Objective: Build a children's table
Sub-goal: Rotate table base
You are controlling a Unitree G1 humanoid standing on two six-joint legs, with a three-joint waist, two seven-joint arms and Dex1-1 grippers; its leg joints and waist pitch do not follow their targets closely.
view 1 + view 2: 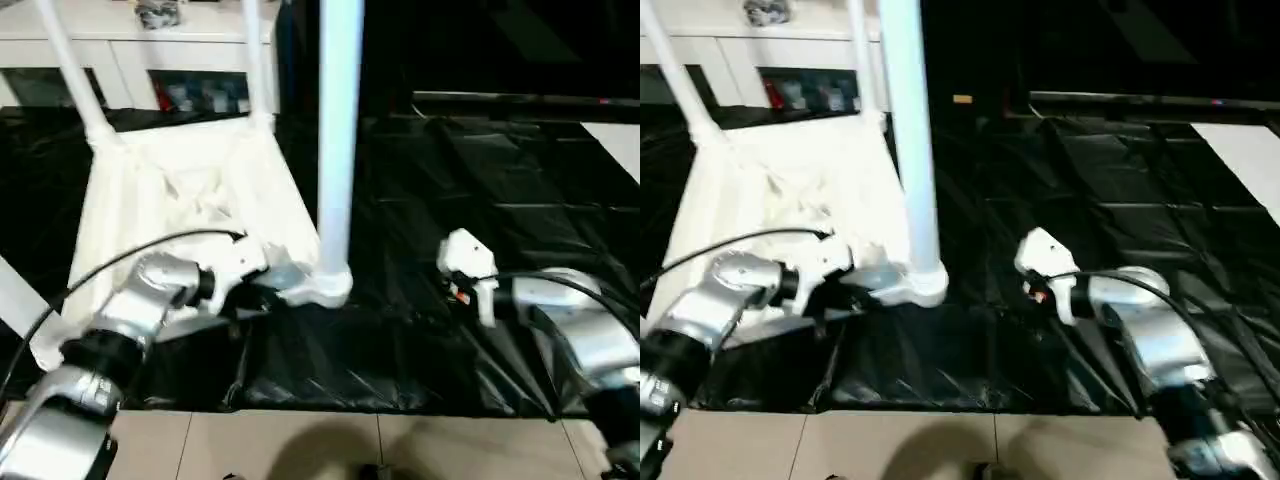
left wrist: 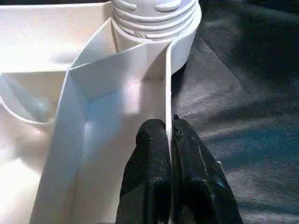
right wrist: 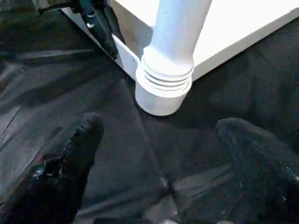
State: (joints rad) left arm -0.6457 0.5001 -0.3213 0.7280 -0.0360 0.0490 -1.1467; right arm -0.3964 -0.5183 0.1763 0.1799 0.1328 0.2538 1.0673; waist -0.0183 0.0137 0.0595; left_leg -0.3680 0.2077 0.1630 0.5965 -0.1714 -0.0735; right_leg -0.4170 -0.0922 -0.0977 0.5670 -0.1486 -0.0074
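Risk lies in the left gripper (image 2: 169, 135), jaws clenched on the upturned tabletop's (image 1: 190, 200) thin side wall on the black floor sheet (image 1: 480, 200), tugging and tilting the near leg (image 1: 338, 130) while the right gripper (image 3: 159, 154) hangs released nearby.

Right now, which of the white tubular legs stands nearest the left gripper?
The thick-looking white tubular leg in the near corner socket, right beside the left gripper, shut on the white plastic tabletop rim. The other legs rise at the far corners and the near-left corner.
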